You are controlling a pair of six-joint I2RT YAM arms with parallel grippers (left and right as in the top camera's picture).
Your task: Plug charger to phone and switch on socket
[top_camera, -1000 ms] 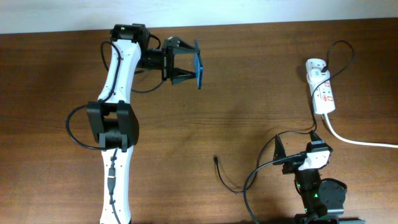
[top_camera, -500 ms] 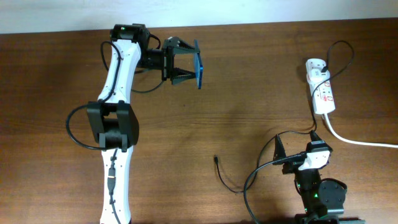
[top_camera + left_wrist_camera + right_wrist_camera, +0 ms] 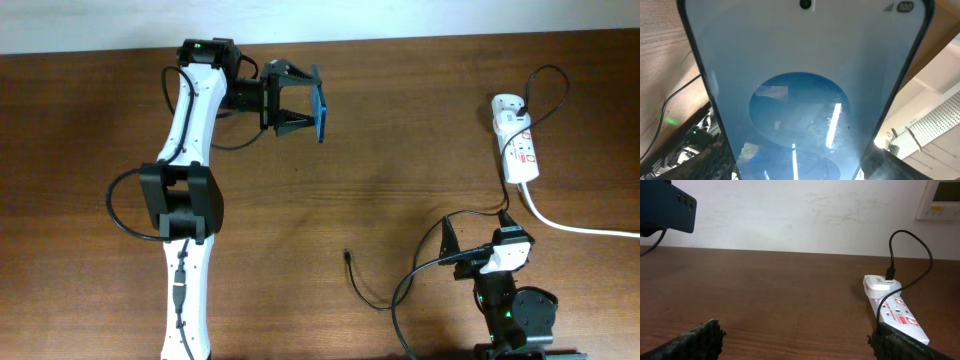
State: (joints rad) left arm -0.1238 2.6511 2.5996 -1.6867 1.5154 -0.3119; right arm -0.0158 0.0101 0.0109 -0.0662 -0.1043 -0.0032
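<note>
While left gripper point(image 3: 300, 103) clamped slim, glossy blue-screened phone point(image 3: 321, 105) above wood-grain table point(image 3: 400, 150), right gripper point(image 3: 795, 341) stood wide apart before oblong white socket point(image 3: 518, 150).

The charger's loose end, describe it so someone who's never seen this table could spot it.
In the overhead view, find the right arm's base at the table's bottom edge. Left of it, the thin black charger cable ends in a small connector tip lying free on bare wood, slimmer than the robot cables beside it.

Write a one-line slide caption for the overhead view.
Left jaws hold the phone edge-on; the charger is plugged into the socket, its cable's far end loose on the table.
</note>
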